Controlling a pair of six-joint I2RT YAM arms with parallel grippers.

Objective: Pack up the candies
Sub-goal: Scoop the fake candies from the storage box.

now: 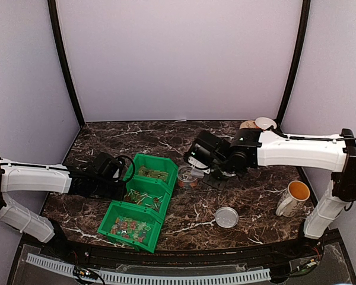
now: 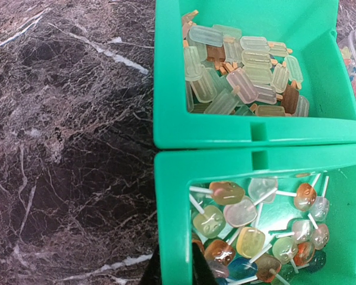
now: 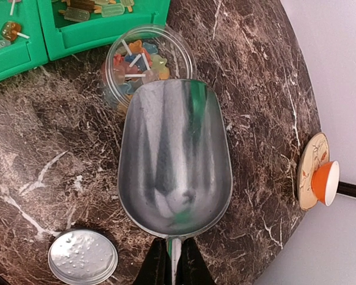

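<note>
1. Right gripper (image 3: 174, 266): jaws almost closed, clamped on the thin handle of the scoop (image 3: 175, 160). Only my right wrist view shows this grip; from above, the wrist covers it.
2. The scoop runs straight out ahead of my right fingers, bowl up, showing bare metal. Its lip overlaps the near rim of the jar (image 3: 143, 62).
3. The jar stands open just past the scoop's lip. It holds candies (image 3: 136, 59) on sticks, in mixed red, orange, yellow and blue. From above it is only a small clear ring, and the colours barely read.
4. The lid (image 3: 83, 256) lies flat on the table (image 3: 59, 154), just left of my right fingers in the wrist view. The top view adds that it lies well apart from the jar.
5. Left gripper (image 2: 175, 278): almost closed. Dark tips show on either side of the left wall of the mid bin (image 2: 172, 208), pinching it. The top view puts this gripper at that bin's left edge but does not show the tips.
6. Ahead of my left fingers, the mid bin holds more candies, translucent lollies on white sticks. The far bin (image 2: 166, 89) touches it beyond and holds pale, flat, ice-pop shapes. The jar's rim just shows at the right edge.
7. Top view only: the near bin (image 1: 115, 222) is third in the row and also holds candies. A mug (image 1: 293, 199) stands well to the right of my right gripper.
</note>
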